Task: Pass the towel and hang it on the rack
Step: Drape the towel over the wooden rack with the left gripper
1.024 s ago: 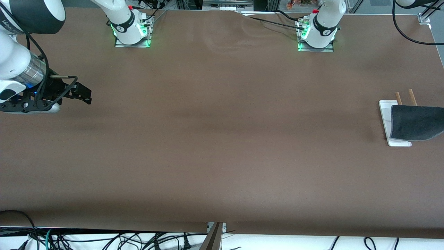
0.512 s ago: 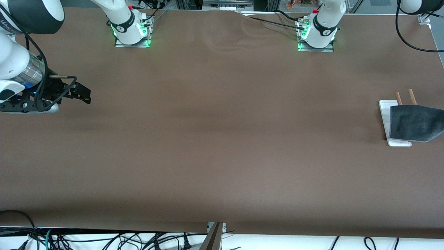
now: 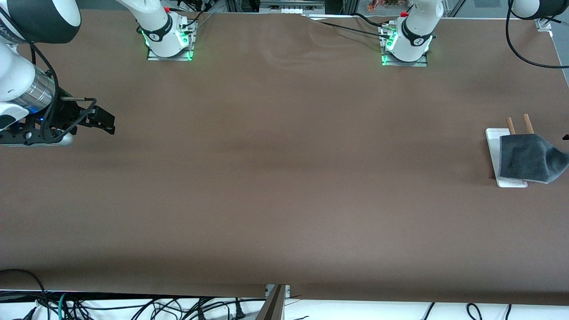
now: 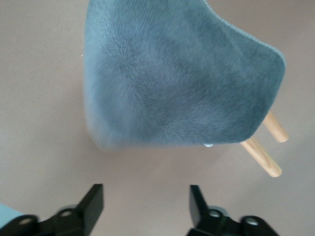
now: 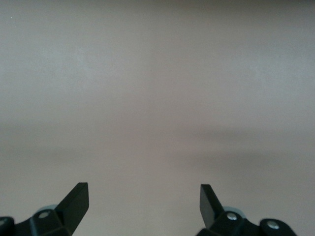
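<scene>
Towel [image 3: 529, 158]: draped over the rack [image 3: 494, 142] at the left arm's end of the table [image 3: 284, 178], so you can judge the hanging done. Left tool [image 4: 142, 206]: fingers apart, empty, near the towel; barely a sliver shows in the front view. Right tool [image 3: 100, 121]: fingers apart, empty, waiting over bare table at its own end. Hidden from you: the rack's crosspiece, most of both rods, and the towel's underside.

1. Dark grey towel [image 3: 529, 159] w/ pale edge, draped over rack, hanging.
2. Rack [image 3: 494, 151]: white flat base, two light-brown wooden rods; at left arm's end of table.
</scene>
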You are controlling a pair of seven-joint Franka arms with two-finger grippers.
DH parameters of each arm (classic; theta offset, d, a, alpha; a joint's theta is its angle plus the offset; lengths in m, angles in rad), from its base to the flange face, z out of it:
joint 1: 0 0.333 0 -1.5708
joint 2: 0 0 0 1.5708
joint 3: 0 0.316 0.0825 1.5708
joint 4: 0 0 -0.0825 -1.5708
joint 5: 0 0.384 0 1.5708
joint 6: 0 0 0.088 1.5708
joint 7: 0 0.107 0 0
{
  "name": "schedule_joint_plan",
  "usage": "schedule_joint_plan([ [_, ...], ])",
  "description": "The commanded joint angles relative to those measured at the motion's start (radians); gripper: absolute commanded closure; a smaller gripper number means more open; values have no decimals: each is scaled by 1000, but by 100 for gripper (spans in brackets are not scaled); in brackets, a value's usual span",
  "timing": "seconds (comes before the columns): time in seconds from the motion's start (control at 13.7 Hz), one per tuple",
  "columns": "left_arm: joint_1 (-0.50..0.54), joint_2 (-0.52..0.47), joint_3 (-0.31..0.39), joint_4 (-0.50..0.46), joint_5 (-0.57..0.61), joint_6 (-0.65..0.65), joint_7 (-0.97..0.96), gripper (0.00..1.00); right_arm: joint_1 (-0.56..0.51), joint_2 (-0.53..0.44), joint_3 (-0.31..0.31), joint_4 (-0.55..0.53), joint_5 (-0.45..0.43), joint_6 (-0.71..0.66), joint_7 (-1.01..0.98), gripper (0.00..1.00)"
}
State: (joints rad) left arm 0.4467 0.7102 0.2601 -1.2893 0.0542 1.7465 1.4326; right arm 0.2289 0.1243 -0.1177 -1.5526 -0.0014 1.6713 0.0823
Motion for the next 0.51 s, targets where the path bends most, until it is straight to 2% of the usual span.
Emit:
schedule_joint_plan([
  [0.0,-46,-64,-4,2,27,-51,-17,0,-11,14,13,29,-12,-2,-1,0],
  [0.29,-141,-142,-5,4,29,-139,-82,0,-13,34,12,31,-12,25,-12,0],
  [0.44,-195,-185,-13,7,27,-195,-183,0,-11,34,12,31,-5,24,-13,0],
])
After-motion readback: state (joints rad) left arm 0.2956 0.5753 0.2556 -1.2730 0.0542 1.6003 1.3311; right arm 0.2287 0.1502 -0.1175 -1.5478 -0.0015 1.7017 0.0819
